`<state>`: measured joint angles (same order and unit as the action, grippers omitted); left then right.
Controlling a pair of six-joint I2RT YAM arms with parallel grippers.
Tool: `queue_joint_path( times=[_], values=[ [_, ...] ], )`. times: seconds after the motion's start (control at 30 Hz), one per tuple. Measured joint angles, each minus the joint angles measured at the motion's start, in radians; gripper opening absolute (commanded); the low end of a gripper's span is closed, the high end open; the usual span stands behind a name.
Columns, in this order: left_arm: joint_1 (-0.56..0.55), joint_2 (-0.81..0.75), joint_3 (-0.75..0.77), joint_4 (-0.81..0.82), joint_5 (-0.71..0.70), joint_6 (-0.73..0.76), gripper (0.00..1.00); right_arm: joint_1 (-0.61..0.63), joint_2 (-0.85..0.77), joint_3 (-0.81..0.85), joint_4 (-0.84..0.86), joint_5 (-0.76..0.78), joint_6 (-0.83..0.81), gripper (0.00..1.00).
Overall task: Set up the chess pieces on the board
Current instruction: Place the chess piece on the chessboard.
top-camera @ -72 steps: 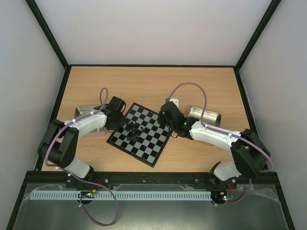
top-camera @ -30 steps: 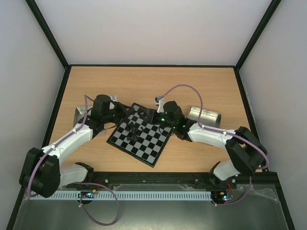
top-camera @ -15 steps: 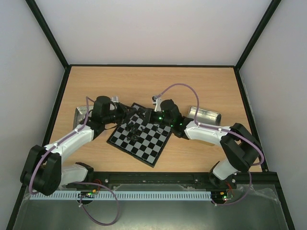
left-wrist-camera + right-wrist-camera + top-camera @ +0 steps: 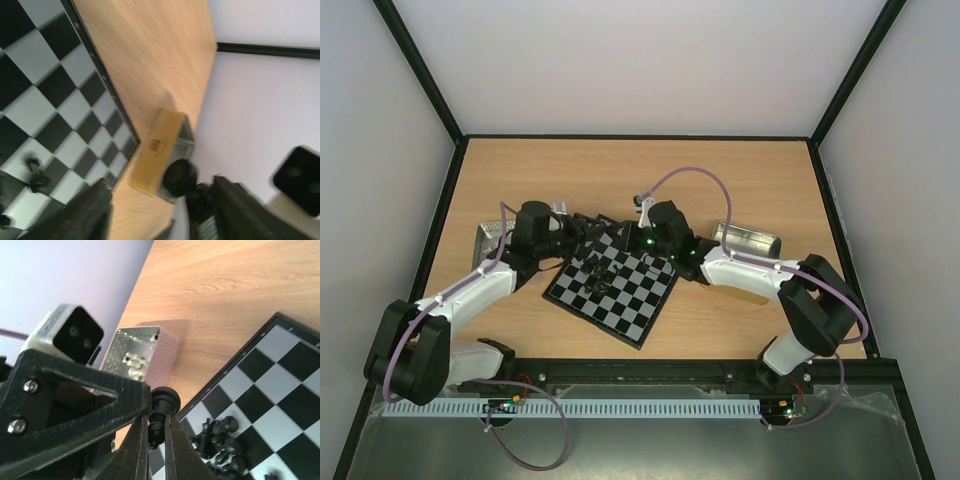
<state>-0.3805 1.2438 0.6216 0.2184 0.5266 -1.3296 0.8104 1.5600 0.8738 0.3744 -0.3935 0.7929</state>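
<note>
A: Right wrist view first. Our right pincer (image 4: 156, 432) is clamped on 1 chess piece (image 4: 164, 402). Its long axis runs roughly in line with the fingers, wider end up in the frame. We cannot tell whether that end is head or base.

B: And the board (image 4: 280, 390)?

A: Lower right of the frame. The loose chess pieces (image 4: 220, 440) cluster just right of the held one. A metal tray (image 4: 142, 357) sits on the table (image 4: 225, 290) above it.

B: Left wrist view: our left pincer (image 4: 160, 220) stands apart, nothing between its fingers. The board fills the left of the frame.

A: Top view: the 2 pincers meet over the board's upper corner. We judge the right arm places, carrying the piece toward the lower right.
</note>
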Motion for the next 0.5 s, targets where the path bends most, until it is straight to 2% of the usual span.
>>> queue_joint_path(
  times=[0.1, 0.3, 0.5],
  values=[
    [0.012, 0.0, 0.009, -0.05, -0.023, 0.046, 0.72, 0.0, 0.007, 0.053, -0.084, 0.046, -0.041, 0.02],
    [0.099, -0.003, 0.091, -0.234, -0.143, 0.266, 0.75, -0.001, 0.072, 0.237, -0.357, 0.196, -0.159, 0.02],
    [0.145, -0.037, 0.251, -0.457, -0.34, 0.558, 0.77, -0.002, 0.253, 0.446, -0.61, 0.31, -0.267, 0.02]
  ],
)
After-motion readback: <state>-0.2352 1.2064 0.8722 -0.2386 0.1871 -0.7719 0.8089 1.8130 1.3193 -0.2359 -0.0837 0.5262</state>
